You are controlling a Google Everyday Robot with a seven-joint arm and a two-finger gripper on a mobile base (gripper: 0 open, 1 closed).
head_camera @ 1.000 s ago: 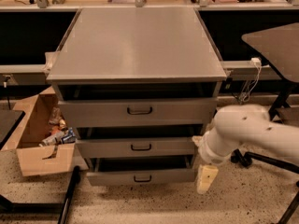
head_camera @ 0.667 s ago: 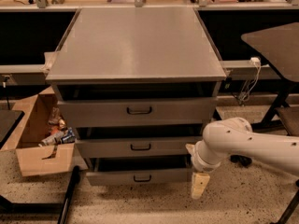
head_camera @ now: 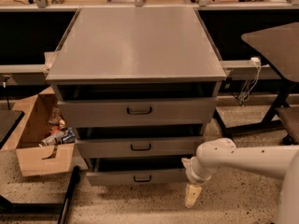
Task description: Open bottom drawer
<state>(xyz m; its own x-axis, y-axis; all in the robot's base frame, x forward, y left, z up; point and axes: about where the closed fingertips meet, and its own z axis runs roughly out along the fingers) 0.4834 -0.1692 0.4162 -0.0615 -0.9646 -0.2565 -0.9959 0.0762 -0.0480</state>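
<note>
At centre stands a grey metal cabinet (head_camera: 135,45) with three drawers. A white robot arm (head_camera: 252,160) reaches in from the right. Left of the cabinet sits an open cardboard box (head_camera: 39,160) of clutter. Lowest of the three, the bottom drawer (head_camera: 112,177) shows a dark gap above its front. Just beside its right end the claw (head_camera: 192,196) points downward, fully open. A small black handle (head_camera: 142,178) marks the drawer's middle.

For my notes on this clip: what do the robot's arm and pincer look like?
The arm is a smooth, off-white, tube-like shell with a rounded joint at the wrist end; no cables show. The pincer is a cream, tapered piece, hanging low beside the front of the bottom drawer.
</note>
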